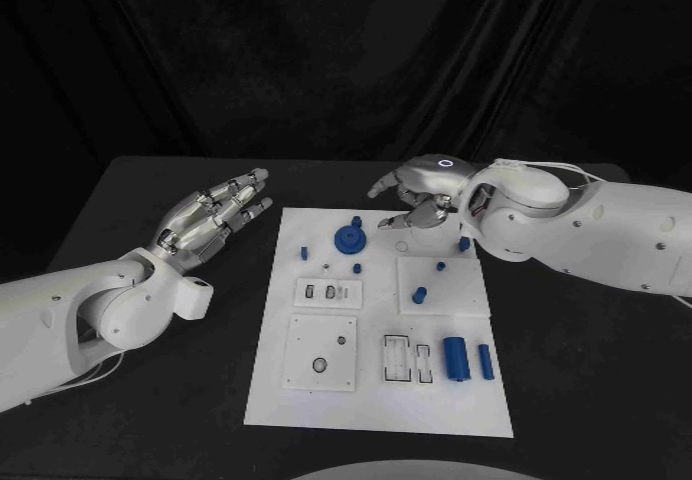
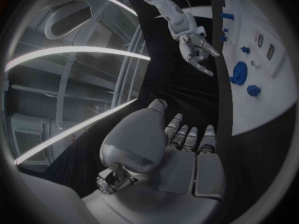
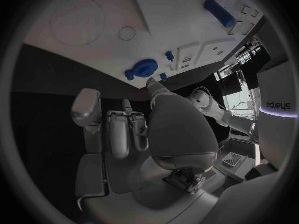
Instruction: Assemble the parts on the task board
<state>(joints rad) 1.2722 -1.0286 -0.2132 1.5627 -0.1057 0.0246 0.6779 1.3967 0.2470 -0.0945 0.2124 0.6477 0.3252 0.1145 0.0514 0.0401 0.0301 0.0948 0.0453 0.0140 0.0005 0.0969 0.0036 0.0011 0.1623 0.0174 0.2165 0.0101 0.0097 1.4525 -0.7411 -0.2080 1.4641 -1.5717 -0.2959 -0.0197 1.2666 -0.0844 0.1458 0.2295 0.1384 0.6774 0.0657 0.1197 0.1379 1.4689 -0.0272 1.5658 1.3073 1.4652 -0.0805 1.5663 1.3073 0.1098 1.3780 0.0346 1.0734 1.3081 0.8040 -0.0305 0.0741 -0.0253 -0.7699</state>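
I see the task board [image 1: 378, 395] mid-table, its blue parts [image 1: 351, 240] spread over it. My right hand [image 1: 417, 196] hovers at the board's far edge, fingers loosely apart, empty. My left hand [image 1: 216, 215] floats off the board's left edge, flat and empty.

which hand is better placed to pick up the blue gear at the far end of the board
Right, probably. The right hand hovers over the task board's far end beside the blue gear; the left hand is off the board, open.
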